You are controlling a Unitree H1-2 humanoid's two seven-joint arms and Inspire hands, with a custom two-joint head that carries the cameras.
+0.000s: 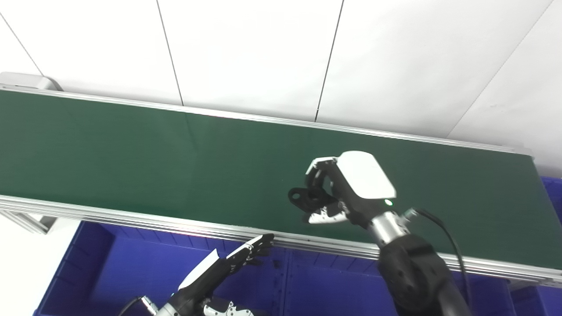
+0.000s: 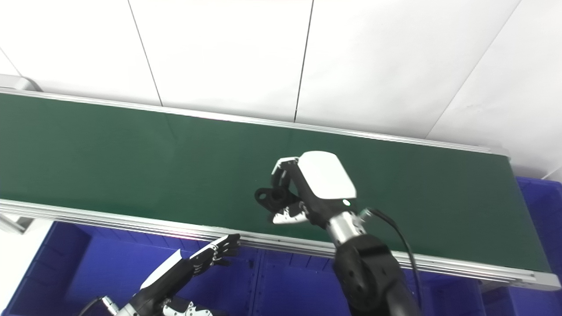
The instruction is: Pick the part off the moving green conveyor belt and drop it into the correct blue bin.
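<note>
Green conveyor belt [image 1: 131,153] runs across the view, bounded by a silver rail on the far edge against the white panelled wall [image 1: 263,48] and a stepped aluminium rail [image 1: 131,217] on the near edge. The belt surface left of the right hand is bare along its whole length; a shorter bare stretch lies between the hand and the belt's right end.

Right hand [image 1: 347,186] is over the belt, nearer the near edge than the far one, right of mid-length. Fingers curled around a black part [image 1: 303,197]; the thumb tip shows pale just beneath it. Whether the part touches the belt or is lifted clear cannot be told.

Part: matte black, small, with a rounded lug pierced by a hole sticking out to the left of the fingers. The rest is hidden inside the grip.

Left hand [image 1: 246,253] sits below the near rail, over the blue bins [image 1: 131,267], fingers extended and a little apart, holding nothing; fingertips reach up close to the rail. A divider wall [image 1: 285,281] separates two bin compartments just right of this hand. Another blue bin [image 1: 553,193] shows past the belt's right end.
</note>
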